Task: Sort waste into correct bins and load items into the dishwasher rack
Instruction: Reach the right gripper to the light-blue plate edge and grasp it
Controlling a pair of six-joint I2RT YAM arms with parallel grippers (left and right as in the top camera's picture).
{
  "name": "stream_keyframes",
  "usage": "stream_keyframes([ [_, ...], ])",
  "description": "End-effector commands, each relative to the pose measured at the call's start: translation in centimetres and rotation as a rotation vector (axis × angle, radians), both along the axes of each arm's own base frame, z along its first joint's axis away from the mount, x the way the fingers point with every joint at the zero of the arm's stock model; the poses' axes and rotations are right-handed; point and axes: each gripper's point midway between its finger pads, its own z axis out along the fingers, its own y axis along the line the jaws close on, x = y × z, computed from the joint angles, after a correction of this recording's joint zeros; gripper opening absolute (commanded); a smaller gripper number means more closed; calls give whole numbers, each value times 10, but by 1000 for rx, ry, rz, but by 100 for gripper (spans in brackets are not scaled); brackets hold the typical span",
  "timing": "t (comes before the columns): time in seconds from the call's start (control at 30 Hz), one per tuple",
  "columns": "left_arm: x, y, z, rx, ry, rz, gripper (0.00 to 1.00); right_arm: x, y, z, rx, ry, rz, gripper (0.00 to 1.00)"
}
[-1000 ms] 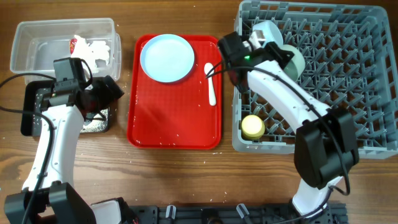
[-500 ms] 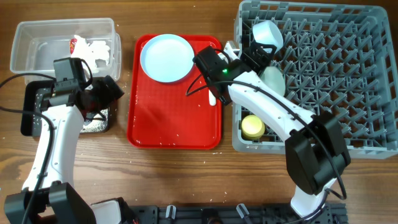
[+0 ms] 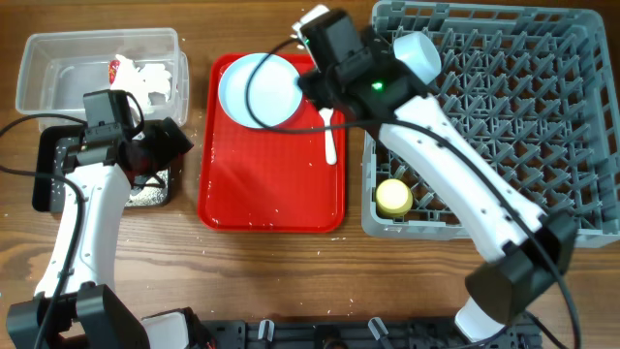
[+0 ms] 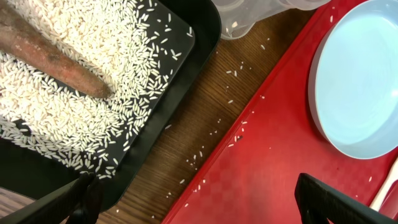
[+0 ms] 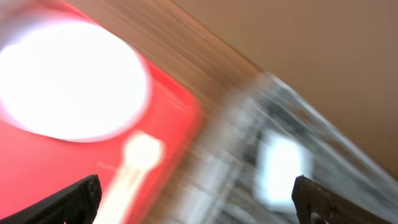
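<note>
A pale blue plate (image 3: 254,92) and a white spoon (image 3: 330,141) lie on the red tray (image 3: 266,184). My right gripper (image 3: 334,82) hangs open and empty above the tray's far right corner; its wrist view is blurred, showing the plate (image 5: 68,78), the spoon (image 5: 140,155) and the dishwasher rack (image 5: 249,168). The grey rack (image 3: 504,126) holds a pale blue bowl (image 3: 418,48) and a yellow cup (image 3: 394,197). My left gripper (image 3: 174,143) is open and empty between the black tray (image 4: 202,37) and the red tray (image 4: 280,168). Rice (image 4: 106,37) and a brown root piece (image 4: 56,62) lie in the black tray.
The clear tub (image 3: 58,78) at the far left holds a red-and-white wrapper (image 3: 116,68) and white napkins (image 3: 155,82). Loose rice grains (image 4: 205,134) dot the wood between the trays. The right arm crosses the rack's left side.
My right arm has swung left from the rack to above the plate and spoon, with its jaws open. The left arm has not moved.
</note>
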Motion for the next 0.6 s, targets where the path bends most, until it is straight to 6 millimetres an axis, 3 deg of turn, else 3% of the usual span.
stream_keyframes([
  [0.0, 5, 1, 8, 17, -25, -8, 100, -30, 70, 7, 382, 164, 203, 100],
  [0.1, 5, 1, 8, 17, -25, -8, 100, -7, 65, -12, 497, 196, -30, 100],
  [0.17, 5, 1, 8, 17, -25, -8, 100, 2, 61, -36, 560, 254, -202, 100],
  [0.27, 5, 1, 8, 17, -25, -8, 100, 4, 63, -83, 543, 353, -291, 100],
  [0.4, 5, 1, 8, 17, -25, -8, 100, 24, 49, -136, 535, 356, -528, 77],
  [0.53, 5, 1, 8, 17, -25, -8, 100, 31, 51, -204, 525, 416, -639, 63],
  [0.57, 5, 1, 8, 17, -25, -8, 100, 30, 50, -212, 520, 427, -653, 61],
])
